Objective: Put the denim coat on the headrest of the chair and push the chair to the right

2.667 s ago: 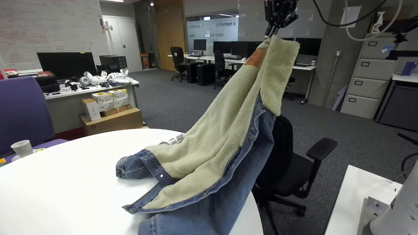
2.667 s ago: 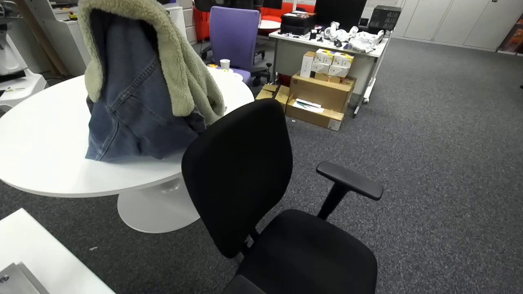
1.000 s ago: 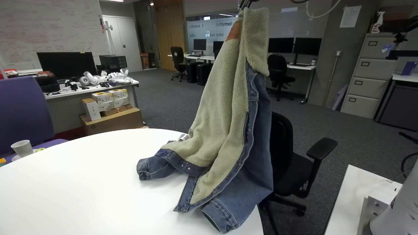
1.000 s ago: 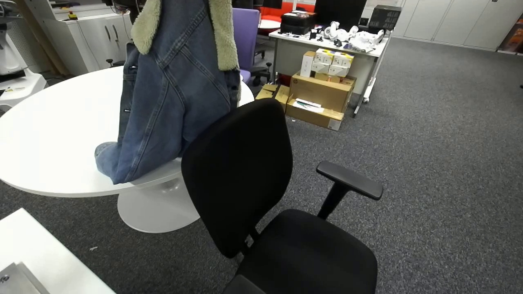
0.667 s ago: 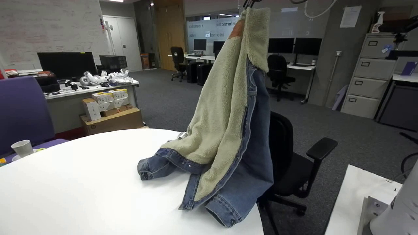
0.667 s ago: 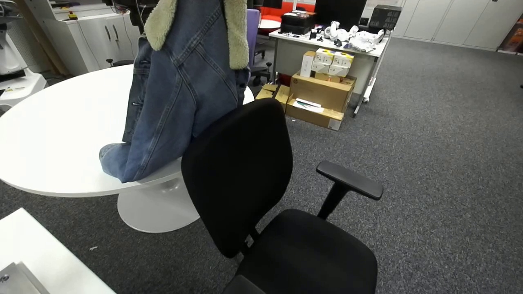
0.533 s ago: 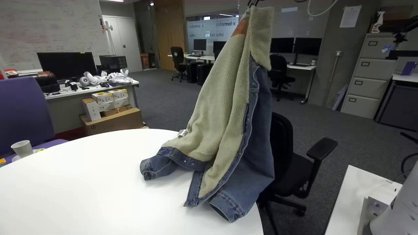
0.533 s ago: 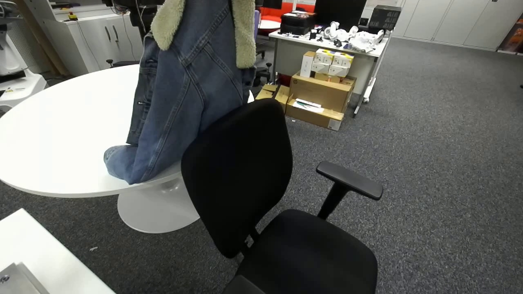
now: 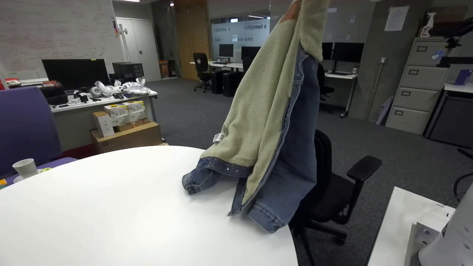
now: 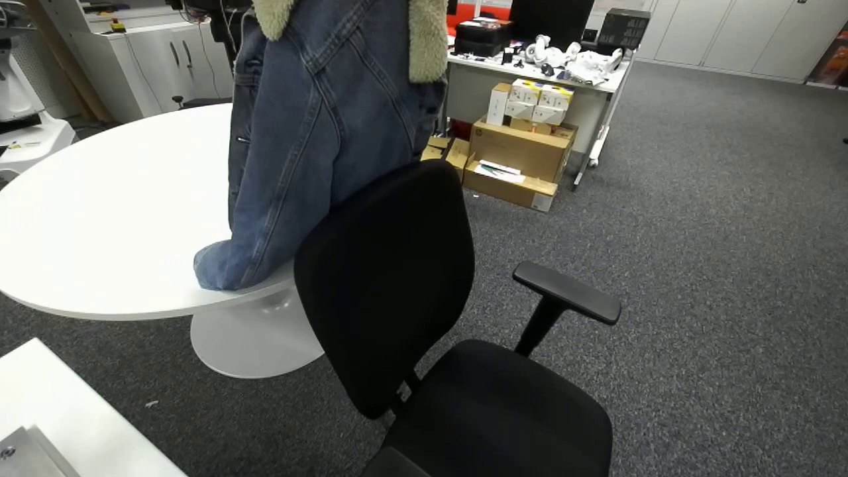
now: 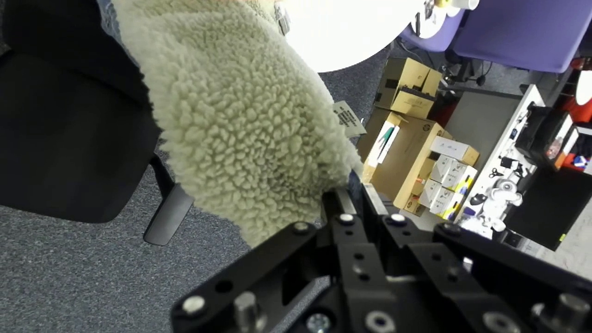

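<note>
Though fleecy inside, seamed denim coat (image 9: 268, 118)

In the wrist view the gripper (image 11: 356, 195) pinches a bit of the denim coat (image 11: 240, 111), whose cream fleecy lining (image 11: 259, 143) spreads across the middle, with the black chair (image 11: 74, 138) on the left, a curved-edged white worktop (image 11: 344, 34) at the top, and cardboard boxes (image 11: 407, 152) and a purple chair (image 11: 522, 32) on the right.
</note>
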Controlling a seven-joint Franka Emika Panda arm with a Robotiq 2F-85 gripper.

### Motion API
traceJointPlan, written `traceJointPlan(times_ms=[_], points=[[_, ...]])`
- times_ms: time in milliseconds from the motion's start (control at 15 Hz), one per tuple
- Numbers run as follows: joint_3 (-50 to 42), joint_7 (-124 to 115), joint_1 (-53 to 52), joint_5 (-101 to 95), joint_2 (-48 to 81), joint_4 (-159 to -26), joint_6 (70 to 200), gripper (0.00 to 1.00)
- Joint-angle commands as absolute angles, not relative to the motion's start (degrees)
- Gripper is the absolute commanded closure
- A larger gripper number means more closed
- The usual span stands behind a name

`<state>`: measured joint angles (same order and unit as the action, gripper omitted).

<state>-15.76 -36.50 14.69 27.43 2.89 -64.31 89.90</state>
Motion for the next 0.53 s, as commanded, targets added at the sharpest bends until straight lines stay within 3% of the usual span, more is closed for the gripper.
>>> traceJointPlan(times_ms=[0,467], points=[[-17.39,-38.90,17.85,32.11,4.88,-56.19,87.59,0.98],[-20.05,-38.45,23.05,35.55,14.22,-52.98,86.30,0.98]])
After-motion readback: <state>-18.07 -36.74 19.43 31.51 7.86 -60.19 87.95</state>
